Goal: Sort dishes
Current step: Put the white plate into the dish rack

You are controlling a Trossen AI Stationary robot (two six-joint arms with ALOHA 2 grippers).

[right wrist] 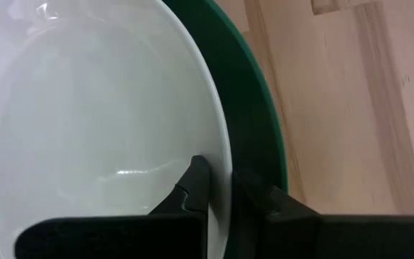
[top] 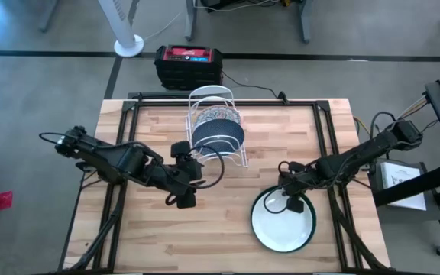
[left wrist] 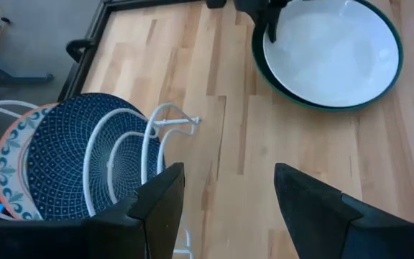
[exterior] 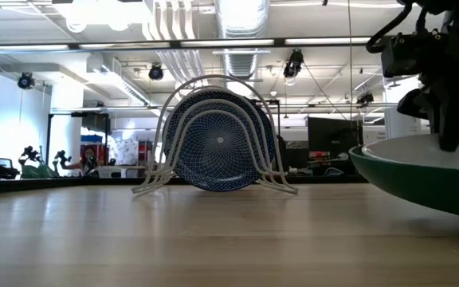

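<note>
Nearest you, at the table's front right, the plain white dish [top: 283, 220] sits nested inside the green dish [top: 308, 236], both lying flat. Your right gripper [top: 290, 200] is down on their rim on the side facing the rack. Its wrist view shows the two fingers nearly closed with the white dish's edge between them, one finger [right wrist: 192, 188] inside the bowl, the other in the gap above the green dish. So it appears to grip the white dish alone, and a straight lift should part it from the green one.

Your left gripper [top: 186, 191] hovers over bare wood left of centre, fingers half open and holding nothing. It is the nearer arm to the rack.

Further back, at the table's centre rear, the white wire rack [top: 214, 126] holds the blue speckled dish [top: 218, 135] upright on edge in front, with the floral dish [top: 206, 116] just behind it.

Most of the floral dish is hidden by the blue one. Which rack slots are free is hard to make out.
</note>
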